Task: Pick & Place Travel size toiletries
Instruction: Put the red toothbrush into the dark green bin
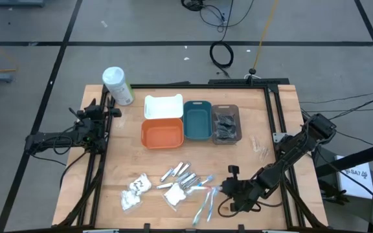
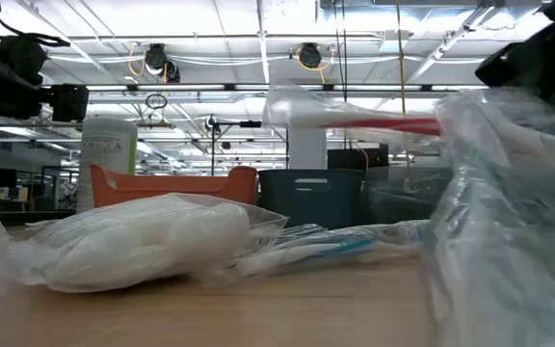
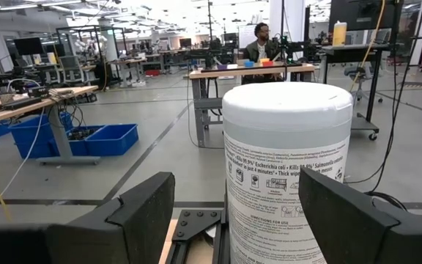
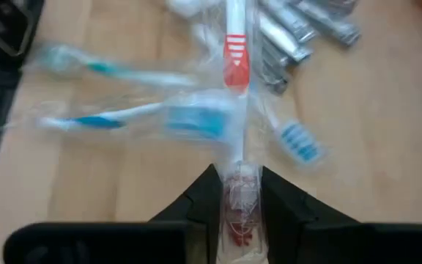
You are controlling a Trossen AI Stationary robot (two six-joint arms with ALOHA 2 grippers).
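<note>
The toiletries lie on the table's near half: white packets (image 1: pixel 135 189), silvery tubes (image 1: pixel 180 173) and blue-and-white wrapped toothbrushes (image 1: pixel 203 199) (image 4: pixel 138 117). My right gripper (image 1: pixel 225 188) (image 4: pixel 238 180) hovers at the right of this pile, shut on a clear-wrapped red-and-white toothbrush (image 4: pixel 235 59) (image 2: pixel 355 118). My left gripper (image 1: pixel 103 111) waits open at the far left. Its fingers stand just short of the large white bottle (image 3: pixel 288 169) without touching it. My right gripper pinches the red-and-white toothbrush between its two fingers at one end (image 4: pixel 239 167), through the clear wrapper. The fingers come from the table's right, and the brush runs straight out from them toward the pile. It is lifted clear of the table and roughly level in the low view.
A white tray (image 1: pixel 164 105), an orange tray (image 1: pixel 162 134), a teal tray (image 1: pixel 198 121) and a grey tray (image 1: pixel 236 113) holding dark packets sit at the table's middle. The white bottle (image 1: pixel 118 85) stands at the far left corner. Bare wood lies right of the trays.
</note>
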